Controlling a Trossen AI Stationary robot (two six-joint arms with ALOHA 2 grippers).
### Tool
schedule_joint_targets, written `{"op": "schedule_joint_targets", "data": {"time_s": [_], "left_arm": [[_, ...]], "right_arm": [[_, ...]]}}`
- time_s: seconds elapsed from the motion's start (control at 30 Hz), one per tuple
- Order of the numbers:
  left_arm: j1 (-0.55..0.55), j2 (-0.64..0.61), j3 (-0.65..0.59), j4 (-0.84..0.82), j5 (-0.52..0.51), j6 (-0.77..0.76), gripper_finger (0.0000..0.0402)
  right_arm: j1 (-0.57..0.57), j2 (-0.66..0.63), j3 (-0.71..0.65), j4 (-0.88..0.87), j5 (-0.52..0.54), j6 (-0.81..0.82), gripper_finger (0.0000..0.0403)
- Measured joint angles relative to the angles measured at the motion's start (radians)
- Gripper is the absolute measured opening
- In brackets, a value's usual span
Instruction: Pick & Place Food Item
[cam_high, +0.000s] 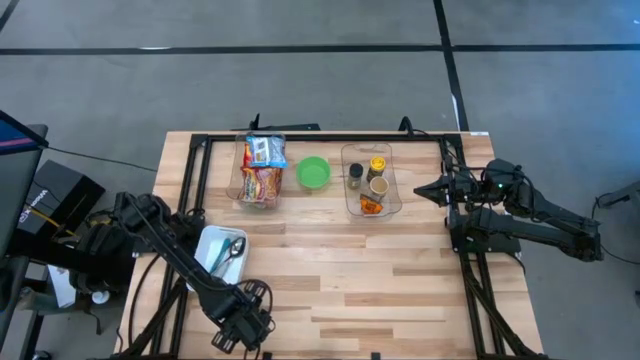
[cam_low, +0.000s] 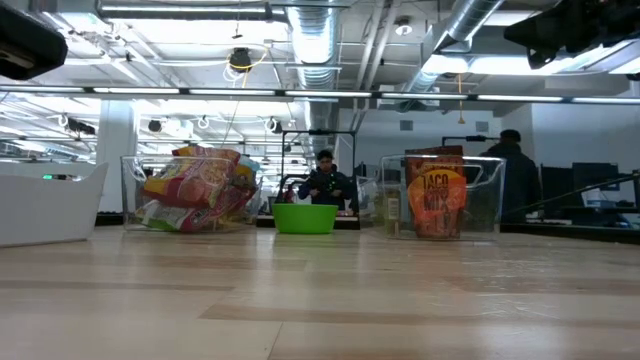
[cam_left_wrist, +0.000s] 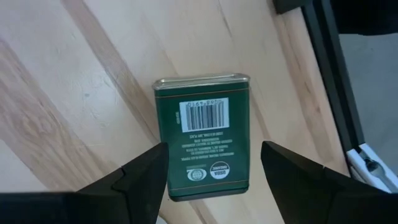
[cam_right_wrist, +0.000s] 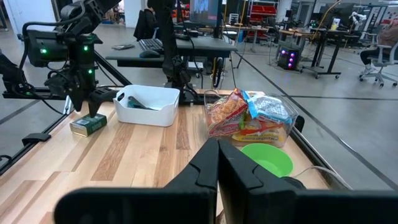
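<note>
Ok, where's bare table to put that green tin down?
The wide bare wood between the white bin and the right arm's base is free. The back row is crowded: snack bin, green bowl, jar bin. The left gripper hangs open over the tin at the front left edge.

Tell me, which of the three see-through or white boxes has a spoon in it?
The white bin near the left arm; the two clear bins hold snack bags and jars instead.
</note>
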Motion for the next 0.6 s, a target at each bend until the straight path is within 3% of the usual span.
{"op": "schedule_joint_targets", "data": {"time_s": [0.23,0.6], "left_arm": [[0.004,-0.010,0.000,0.004,0.007,-0.002,0.0261],[0.004,-0.010,-0.002,0.014,-0.014,-0.059,0.0347]], "right_arm": [[0.000,0.000,0.000,0.000,0.000,0.000,0.0000],[0.000,0.000,0.000,0.000,0.000,0.000,0.0000]]}}
